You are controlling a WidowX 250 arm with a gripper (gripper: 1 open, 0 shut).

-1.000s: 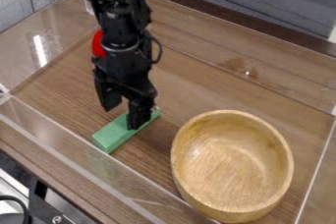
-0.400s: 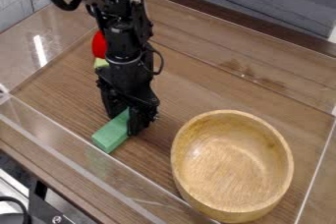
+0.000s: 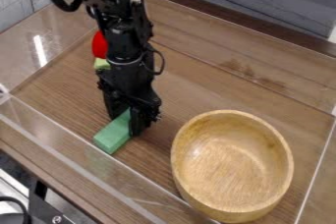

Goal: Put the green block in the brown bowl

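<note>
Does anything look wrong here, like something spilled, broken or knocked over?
Nothing stands out. The green block lies flat at a slant, with the robot's hand over its upper end. The brown bowl sits upright, and I see no spill or visible damage.

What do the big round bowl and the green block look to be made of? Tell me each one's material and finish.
The bowl looks like light wood with a smooth finish, judging by its tan colour and thick rim, though wood-look plastic can't be ruled out. The green block has a plain, even colour, perhaps painted wood or plastic; this view doesn't settle which.
</note>
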